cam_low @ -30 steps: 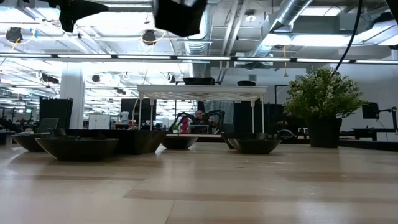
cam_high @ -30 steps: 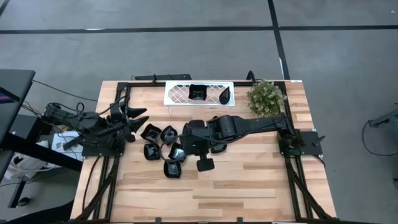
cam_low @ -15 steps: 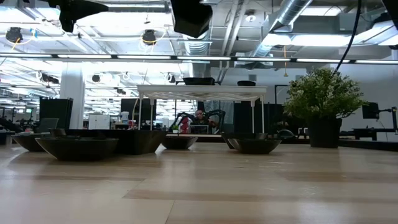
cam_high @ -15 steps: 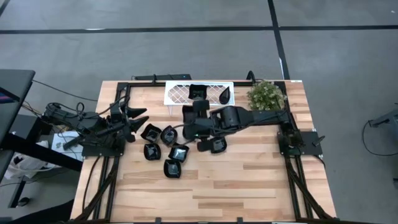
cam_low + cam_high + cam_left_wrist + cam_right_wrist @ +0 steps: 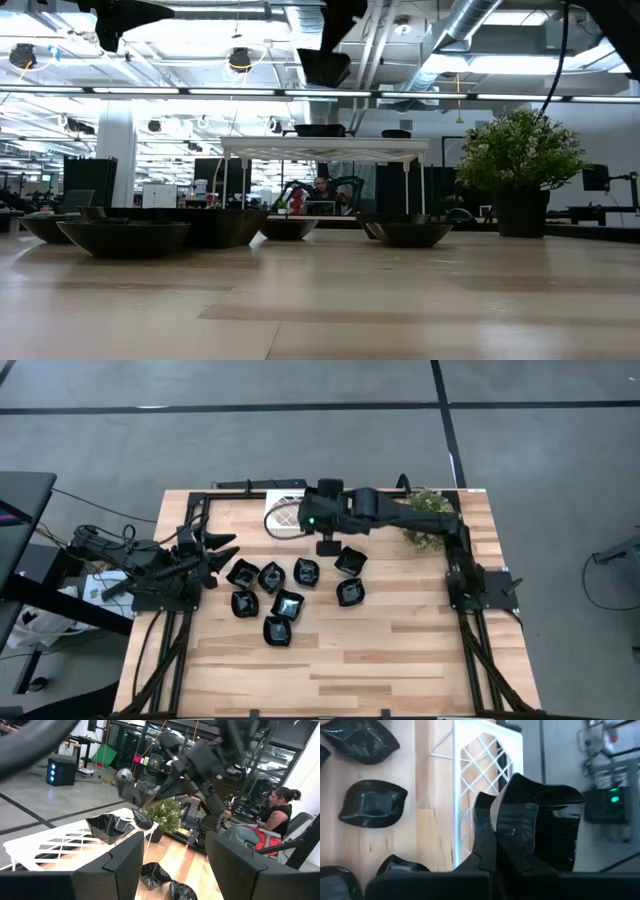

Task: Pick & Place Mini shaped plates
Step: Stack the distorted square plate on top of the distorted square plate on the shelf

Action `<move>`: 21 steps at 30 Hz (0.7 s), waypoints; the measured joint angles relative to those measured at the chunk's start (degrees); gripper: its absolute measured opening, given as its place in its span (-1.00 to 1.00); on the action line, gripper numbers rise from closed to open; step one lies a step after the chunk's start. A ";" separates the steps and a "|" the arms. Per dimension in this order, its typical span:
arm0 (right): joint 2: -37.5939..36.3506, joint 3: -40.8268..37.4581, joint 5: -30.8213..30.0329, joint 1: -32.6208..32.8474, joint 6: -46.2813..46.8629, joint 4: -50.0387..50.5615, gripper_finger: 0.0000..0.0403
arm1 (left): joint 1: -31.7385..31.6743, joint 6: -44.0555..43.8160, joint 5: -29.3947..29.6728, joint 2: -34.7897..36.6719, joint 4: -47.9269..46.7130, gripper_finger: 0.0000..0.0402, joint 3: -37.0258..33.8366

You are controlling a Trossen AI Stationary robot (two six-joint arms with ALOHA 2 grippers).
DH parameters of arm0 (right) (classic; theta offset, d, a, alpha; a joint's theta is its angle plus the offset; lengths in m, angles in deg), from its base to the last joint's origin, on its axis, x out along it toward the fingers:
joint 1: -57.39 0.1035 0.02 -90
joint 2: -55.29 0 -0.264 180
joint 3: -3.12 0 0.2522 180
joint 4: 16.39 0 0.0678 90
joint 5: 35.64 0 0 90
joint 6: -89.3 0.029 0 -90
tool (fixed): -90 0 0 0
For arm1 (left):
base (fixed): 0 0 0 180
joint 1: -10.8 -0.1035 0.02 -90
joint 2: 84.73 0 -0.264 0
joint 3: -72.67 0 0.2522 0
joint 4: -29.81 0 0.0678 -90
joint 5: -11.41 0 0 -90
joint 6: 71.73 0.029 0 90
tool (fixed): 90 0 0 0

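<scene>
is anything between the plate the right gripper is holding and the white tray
Nothing visible blocks it. The right gripper holds the plate above the white lattice tray. Two plates already sit on the tray, so it needs a free spot.

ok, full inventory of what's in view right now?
table: 1, light wood, under everything
white lattice tray: 1, white, far edge of table, raised on legs
mini plates on table: 8, glossy black, clustered mid-table in front of the tray
mini plates on tray: 2, black, side by side on the lattice
held mini plate: 1, black, in the air over the tray
plant: 1, green in a dark pot, far right corner beside the tray
people: 2, in the room beyond the table
left gripper: open, parked at the table's left edge
right gripper: shut on the held mini plate, above the tray
</scene>
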 joint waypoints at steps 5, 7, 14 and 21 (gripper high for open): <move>0.07 -1.36 4.41 -4.08 -0.70 -4.62 -1.00 | 0.00 0.00 -0.01 0.00 0.00 0.07 0.00; 0.25 -1.51 6.32 -5.26 -2.07 -5.68 -1.00 | 0.00 0.00 0.01 0.00 0.00 0.07 0.00; 4.25 -1.56 8.53 -7.54 -4.50 -6.95 -1.00 | 0.00 0.00 0.01 0.00 0.00 0.07 0.00; 8.60 -1.49 8.93 -8.76 -4.93 -6.59 -1.00 | -0.02 0.02 0.02 -0.31 0.01 0.07 -0.02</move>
